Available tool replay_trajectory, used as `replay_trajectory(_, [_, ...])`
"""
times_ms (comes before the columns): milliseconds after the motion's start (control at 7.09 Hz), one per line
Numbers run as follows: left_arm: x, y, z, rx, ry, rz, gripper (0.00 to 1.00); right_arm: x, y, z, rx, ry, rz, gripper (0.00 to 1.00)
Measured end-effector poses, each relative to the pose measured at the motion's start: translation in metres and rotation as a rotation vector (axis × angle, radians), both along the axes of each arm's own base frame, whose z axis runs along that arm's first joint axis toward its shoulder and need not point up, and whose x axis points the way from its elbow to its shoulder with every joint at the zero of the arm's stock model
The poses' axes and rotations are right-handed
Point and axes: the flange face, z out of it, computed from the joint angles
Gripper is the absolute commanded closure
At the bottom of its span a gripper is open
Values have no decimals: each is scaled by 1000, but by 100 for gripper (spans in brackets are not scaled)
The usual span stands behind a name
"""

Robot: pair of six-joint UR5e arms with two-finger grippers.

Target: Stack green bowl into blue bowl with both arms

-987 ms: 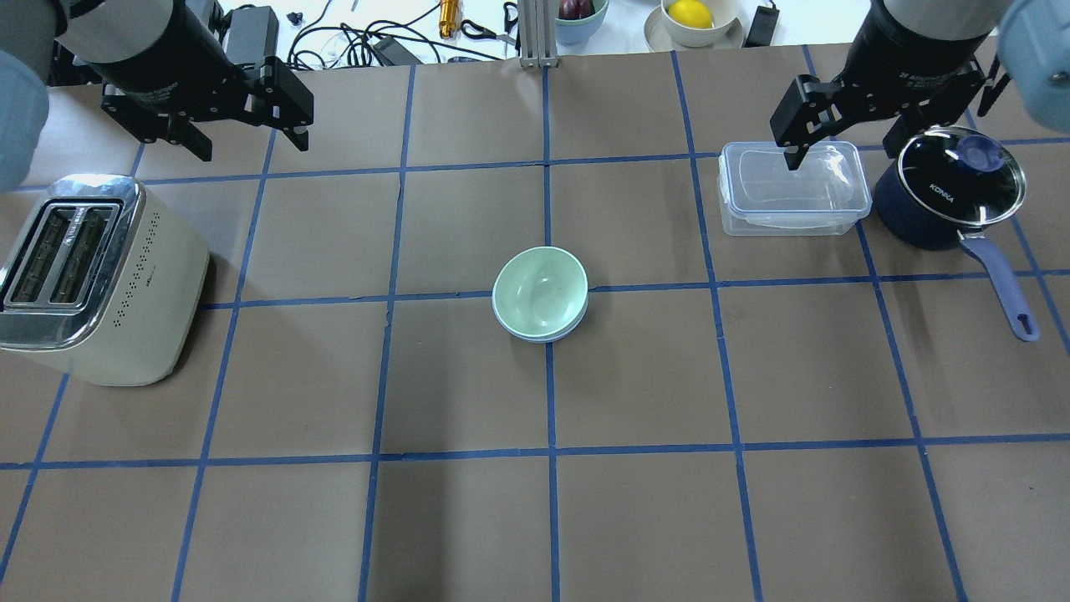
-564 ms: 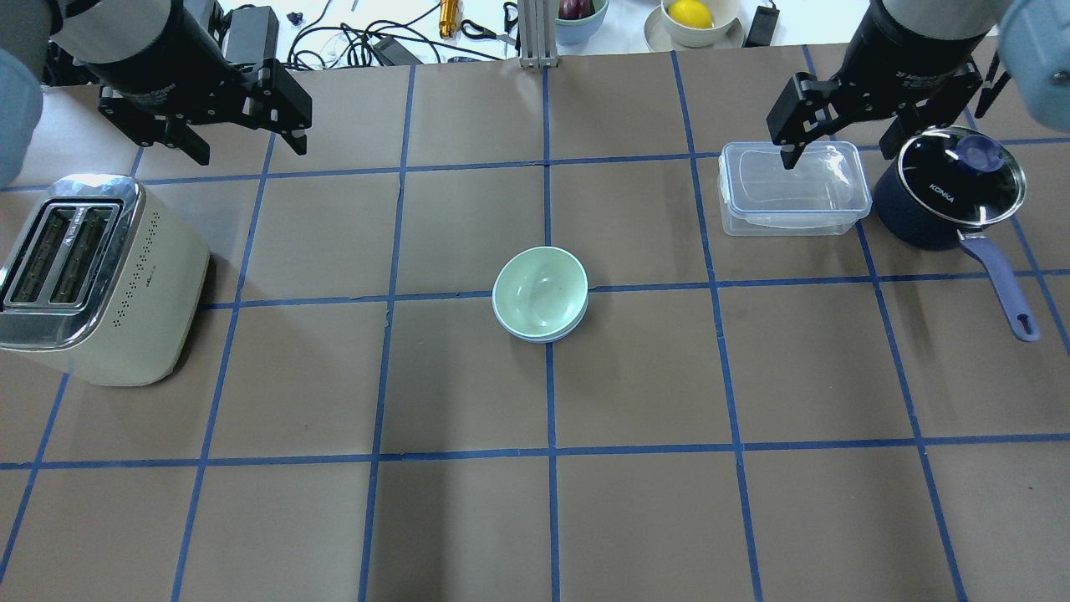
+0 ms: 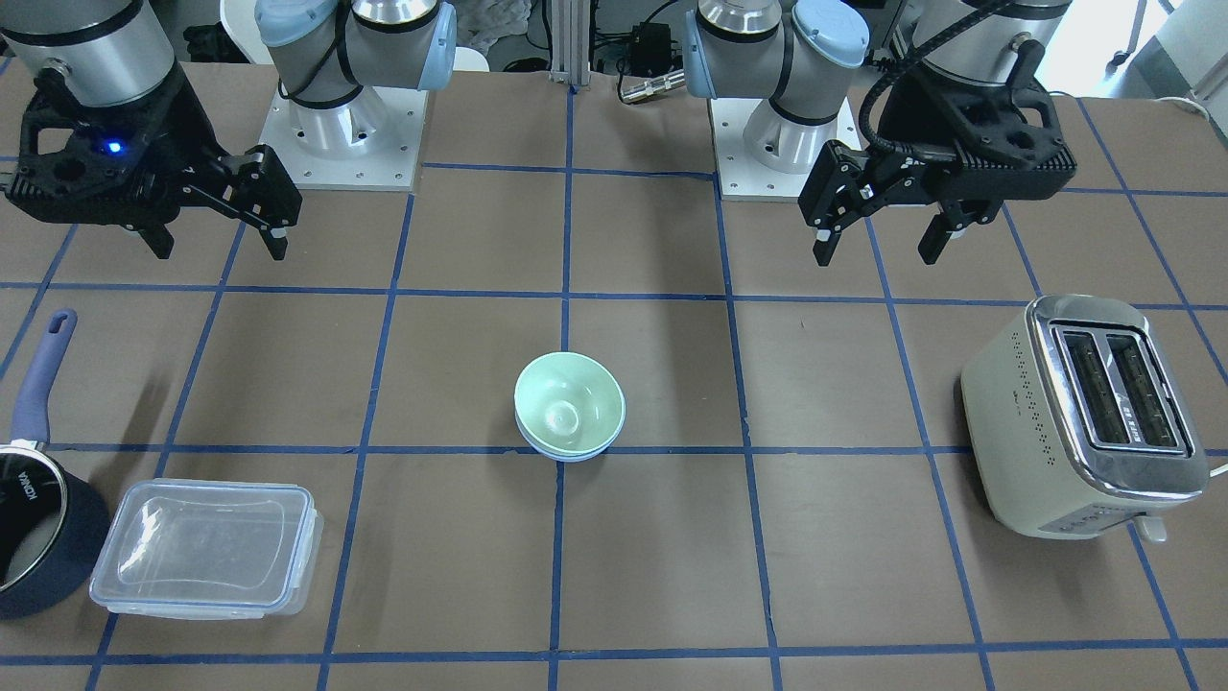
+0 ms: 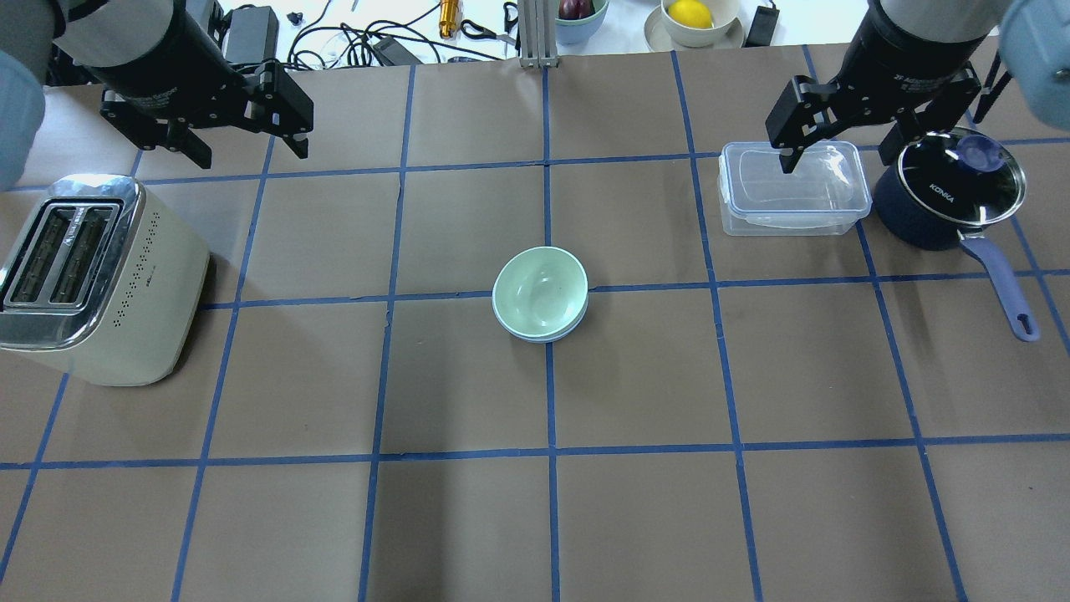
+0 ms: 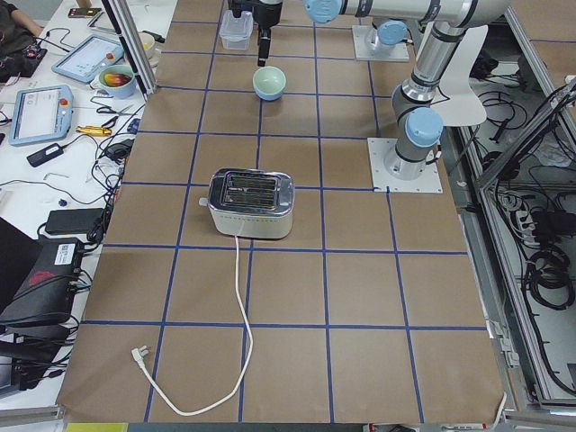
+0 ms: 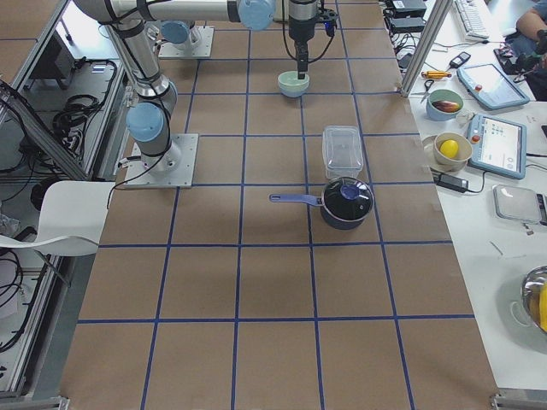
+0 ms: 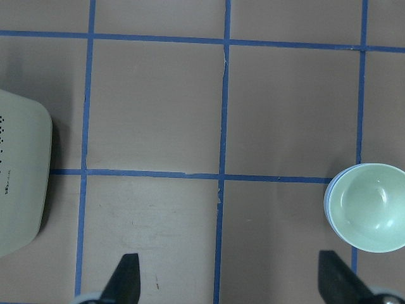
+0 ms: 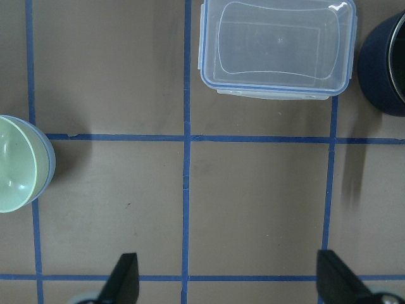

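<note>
The green bowl sits nested inside the blue bowl at the middle of the table. Only the blue bowl's rim shows under it. Both also show in the front view, the green bowl over the blue bowl. My left gripper hangs open and empty above the table, far back and left of the bowls. My right gripper is open and empty above the clear container, far back right. The left wrist view shows the green bowl at its right edge. The right wrist view shows it at its left edge.
A cream toaster stands at the left. A clear lidded container and a dark navy saucepan with a glass lid stand at the back right. Cables, tools and bowls with fruit lie beyond the table's far edge.
Both grippers have shifted only slightly, staying open and high above the table. The nested bowls have not moved.
</note>
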Motion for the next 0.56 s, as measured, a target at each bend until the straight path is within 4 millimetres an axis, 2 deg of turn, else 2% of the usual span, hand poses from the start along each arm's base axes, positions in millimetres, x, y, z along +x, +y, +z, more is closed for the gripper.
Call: replay_trajectory(564, [0,1,-1,-1,-2,0,0,3,7,-3,66,-18,3,0])
